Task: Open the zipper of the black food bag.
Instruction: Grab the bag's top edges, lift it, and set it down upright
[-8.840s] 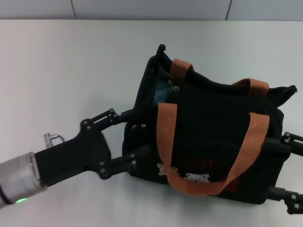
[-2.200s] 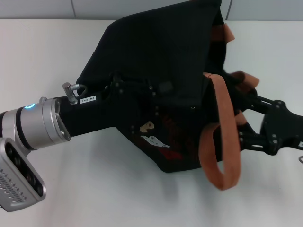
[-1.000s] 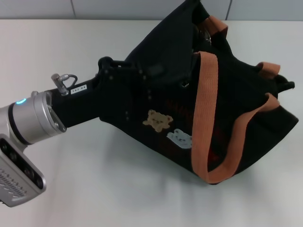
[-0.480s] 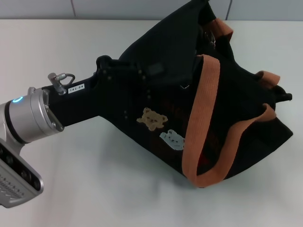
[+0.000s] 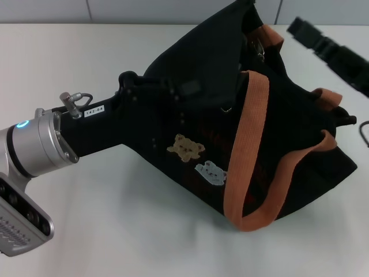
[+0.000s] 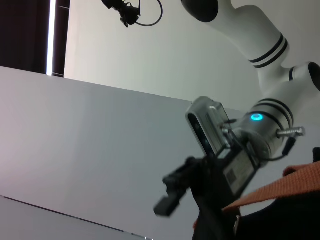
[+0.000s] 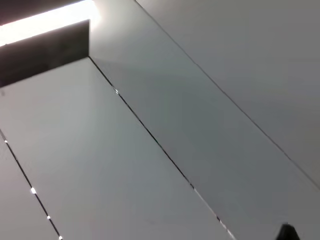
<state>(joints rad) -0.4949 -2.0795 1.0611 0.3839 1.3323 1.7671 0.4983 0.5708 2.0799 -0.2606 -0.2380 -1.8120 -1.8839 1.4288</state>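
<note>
The black food bag [image 5: 196, 52] lies tilted on the white table [image 5: 115, 242], its left end lifted, with bear patches [image 5: 185, 147] and orange-brown handles [image 5: 248, 144] facing me. My left gripper [image 5: 170, 92] reaches in from the lower left and holds the bag's raised end, black against black. The right gripper [image 5: 308, 34] hangs in the air above the bag's far right corner, apart from it; the left wrist view shows it [image 6: 172, 197] beside a handle [image 6: 280, 192]. I cannot make out the zipper track; a small metal ring [image 5: 228, 108] shows on the fabric.
The table's white surface extends in front of and to the left of the bag. A grey wall [image 5: 173, 8] runs along the back edge. A thin cable loop [image 5: 363, 133] shows at the right edge. The right wrist view holds mostly wall panels [image 7: 150, 125].
The right gripper, out of view half a second ago, has come in at the top right. The bag has barely shifted in the left gripper's hold.
</note>
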